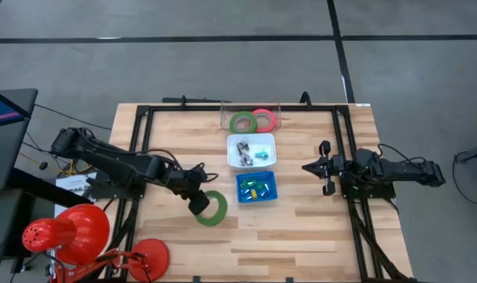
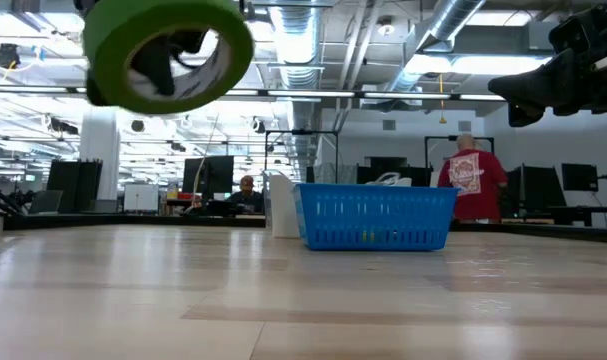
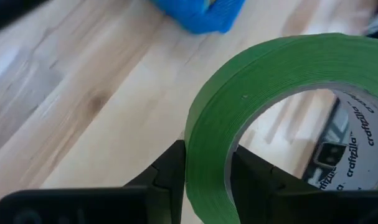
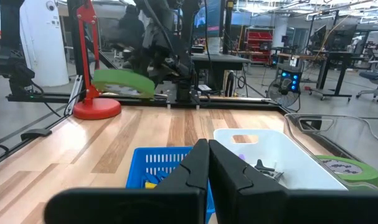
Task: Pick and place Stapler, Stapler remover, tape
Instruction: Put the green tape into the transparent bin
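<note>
Below and left of centre in the high view, the left tool (image 1: 197,203) is holding a green tape (image 1: 212,208) ring, its fingers clamped across the ring's wall, one inside and one outside, as the left wrist view shows. The low view shows the ring hanging clear of the bench (image 1: 301,228), tilted, in the upper left of that frame. Two more rings, one green (image 1: 242,122) and one pink-red (image 1: 263,119), are lying in a clear tray (image 1: 225,112) at the top centre of the high view, so that tray looks like the place this ring is heading for.

To do the carry well, the left arm is best keeping the ring high enough to pass over or beside the blue basket (image 1: 256,187) and the white bin (image 1: 251,150), which are sitting between it and the tray. The grip is on one thin edge only, so a slow swing should be keeping the ring from twisting. Releasing low, over the tray's free part, should be stopping it from rolling out.

At the right of the high view, the right tool (image 1: 317,167) is waiting with its fingers pressed together, holding nothing.
</note>
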### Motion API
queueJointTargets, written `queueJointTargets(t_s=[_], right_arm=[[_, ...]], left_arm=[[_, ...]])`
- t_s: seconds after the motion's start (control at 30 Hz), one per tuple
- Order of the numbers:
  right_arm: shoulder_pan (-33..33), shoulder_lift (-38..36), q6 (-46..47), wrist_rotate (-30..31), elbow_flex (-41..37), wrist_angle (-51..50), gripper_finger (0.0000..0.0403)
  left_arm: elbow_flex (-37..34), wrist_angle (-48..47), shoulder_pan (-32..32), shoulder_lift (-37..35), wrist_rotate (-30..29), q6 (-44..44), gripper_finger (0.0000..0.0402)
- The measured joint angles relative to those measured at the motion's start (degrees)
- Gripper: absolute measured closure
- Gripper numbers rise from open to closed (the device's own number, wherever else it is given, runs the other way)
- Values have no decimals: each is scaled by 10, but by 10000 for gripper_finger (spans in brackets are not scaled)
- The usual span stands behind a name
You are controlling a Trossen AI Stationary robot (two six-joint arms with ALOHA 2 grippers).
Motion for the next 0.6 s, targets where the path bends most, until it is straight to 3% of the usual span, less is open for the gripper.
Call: queueJointTargets(t_s=[0.37, 0.6], right_arm=[[0, 0, 0, 0, 0, 0, 402], [0, 0, 0, 0, 0, 0, 402]], left_arm=[[0, 163, 98, -12, -7, 187, 309], [0, 194, 174, -34, -8, 299, 309]])
